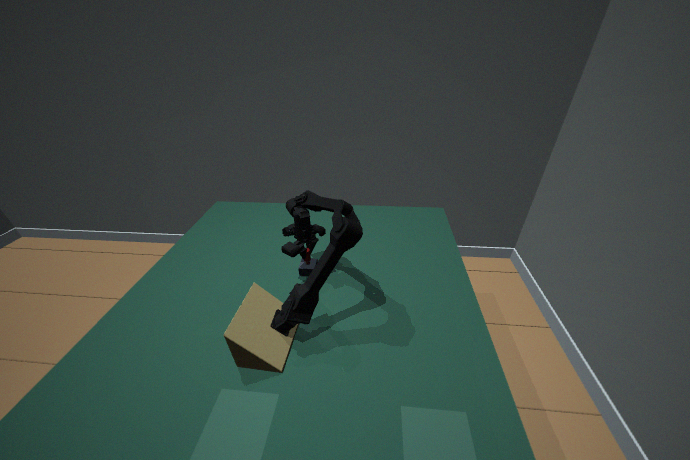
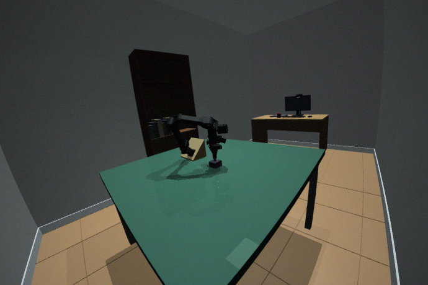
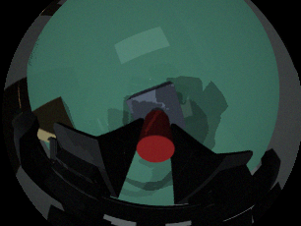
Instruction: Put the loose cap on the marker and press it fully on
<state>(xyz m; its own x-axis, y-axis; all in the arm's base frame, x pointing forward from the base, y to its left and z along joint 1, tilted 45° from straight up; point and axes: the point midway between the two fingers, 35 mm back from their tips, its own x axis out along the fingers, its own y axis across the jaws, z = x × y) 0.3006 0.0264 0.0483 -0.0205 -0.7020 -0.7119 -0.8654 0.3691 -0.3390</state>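
Note:
My gripper (image 1: 307,253) (image 2: 214,156) (image 3: 157,125) points down and is shut on the red cap (image 3: 155,148). In the wrist view the cap stands between the fingers, its round top facing the camera. The dark grey-blue holder block (image 1: 305,270) (image 2: 215,163) (image 3: 173,102) stands on the green table (image 1: 411,374) (image 2: 194,215), directly below the gripper. Red shows between the fingertips and the block in the top view, close above the block. The marker's body cannot be made out apart from the cap; how far the cap sits on it is hidden.
A tan wedge (image 1: 259,331) (image 2: 200,148) (image 3: 55,114) stands beside the arm's base, on the bookcase side of the holder block in the exterior view. A dark bookcase (image 2: 164,80) and a desk (image 2: 258,128) with a monitor (image 2: 297,103) stand beyond the table.

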